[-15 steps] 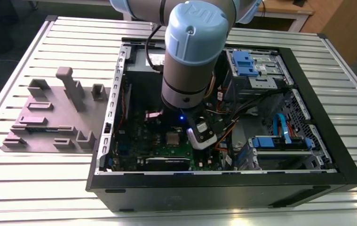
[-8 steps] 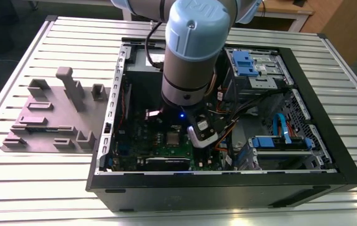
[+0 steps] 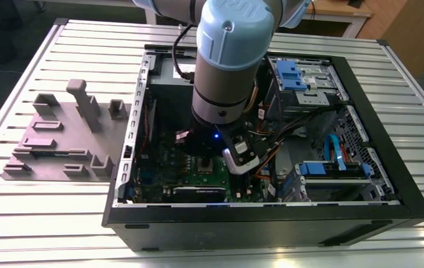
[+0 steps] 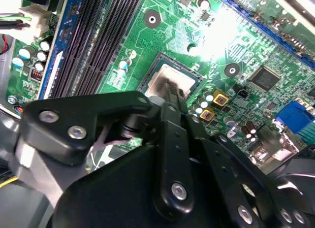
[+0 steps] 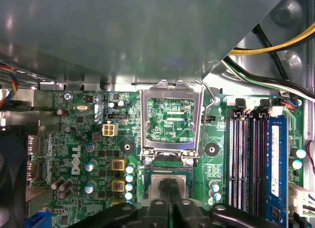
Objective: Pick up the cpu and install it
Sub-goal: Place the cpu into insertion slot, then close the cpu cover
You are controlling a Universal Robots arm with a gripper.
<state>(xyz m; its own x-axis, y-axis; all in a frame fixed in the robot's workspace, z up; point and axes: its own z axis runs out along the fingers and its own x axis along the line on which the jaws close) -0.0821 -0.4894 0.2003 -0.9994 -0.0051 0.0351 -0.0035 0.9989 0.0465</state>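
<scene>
The cpu (image 5: 151, 186), a silver-grey square, lies flat in the socket of the green motherboard (image 5: 74, 139). In the second wrist view the cpu (image 4: 162, 79) shows just past my fingertips. My gripper (image 5: 167, 184) hangs right over the chip's middle, its two black fingers (image 4: 172, 110) pressed together with the tips at the metal top. The hinged metal socket frame (image 5: 145, 119) stands flipped open beside the socket, its lever (image 5: 212, 102) raised. In the exterior view my gripper (image 3: 206, 163) reaches down into the open computer case (image 3: 271, 215).
A large grey power-supply box (image 5: 123, 36) sits beside the raised frame. Memory slots (image 5: 246, 159) and yellow and black cables (image 5: 266, 46) run alongside the socket. Metal drive cages (image 3: 301, 75) with blue latches fill the case's right side. A grey fixture block (image 3: 55, 139) rests on the slatted table (image 3: 48, 223).
</scene>
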